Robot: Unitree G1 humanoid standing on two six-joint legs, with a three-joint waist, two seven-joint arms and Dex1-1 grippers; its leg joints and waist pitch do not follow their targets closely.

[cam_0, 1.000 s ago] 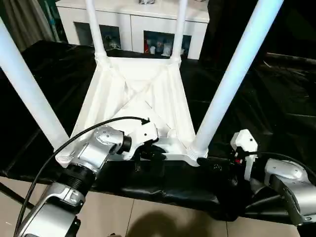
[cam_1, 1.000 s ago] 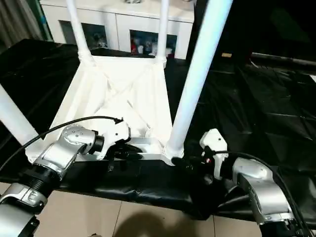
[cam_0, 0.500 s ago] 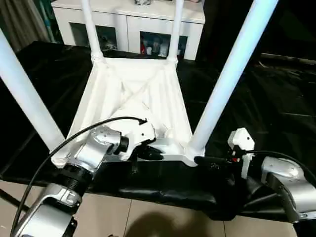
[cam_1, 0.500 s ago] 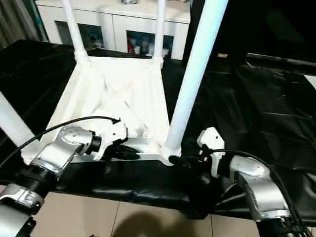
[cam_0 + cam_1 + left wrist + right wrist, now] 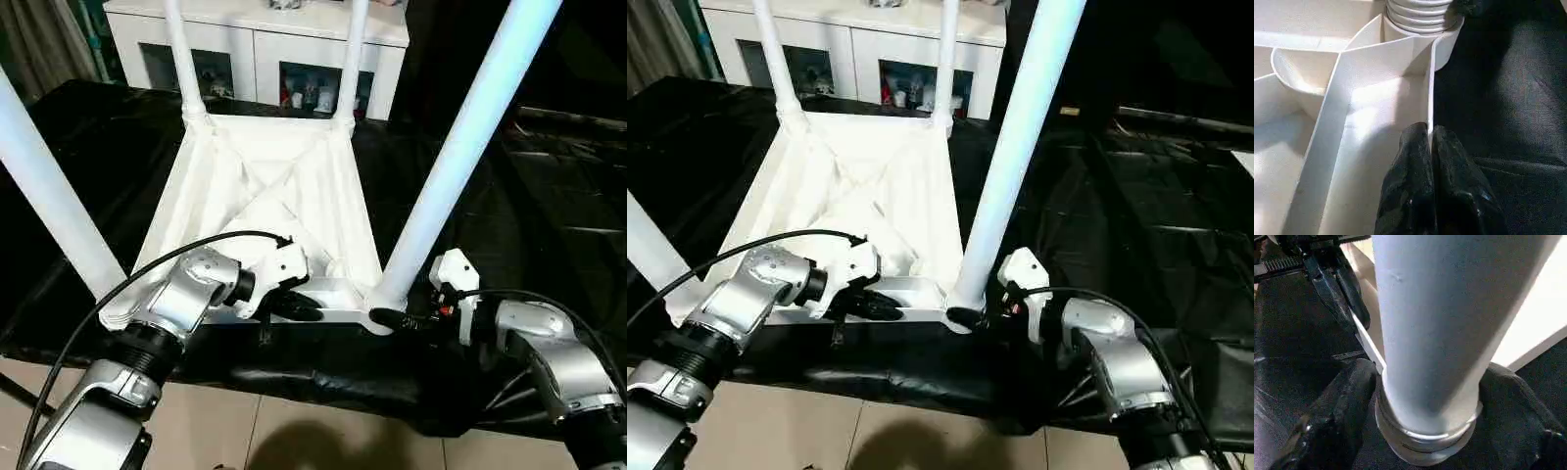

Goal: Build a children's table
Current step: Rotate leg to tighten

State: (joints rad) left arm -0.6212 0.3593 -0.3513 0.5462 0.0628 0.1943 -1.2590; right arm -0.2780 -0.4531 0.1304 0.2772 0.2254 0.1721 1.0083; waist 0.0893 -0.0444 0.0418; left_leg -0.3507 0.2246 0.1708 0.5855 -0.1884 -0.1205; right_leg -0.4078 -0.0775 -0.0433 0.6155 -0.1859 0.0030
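Left gripper (image 5: 1429,142): fingers (image 5: 1408,171) pinched together on the thin near rim wall of the children's table (image 5: 284,186), one finger on each face. Right gripper (image 5: 1430,401): fingers (image 5: 1334,421) apart, one on each side of the base of the near right leg (image 5: 460,147), close against its ribbed collar. The children's table lies upside down on the black-covered surface (image 5: 549,176), four legs pointing up, near rim at the surface's front edge. A white cabinet (image 5: 255,49) stands behind.
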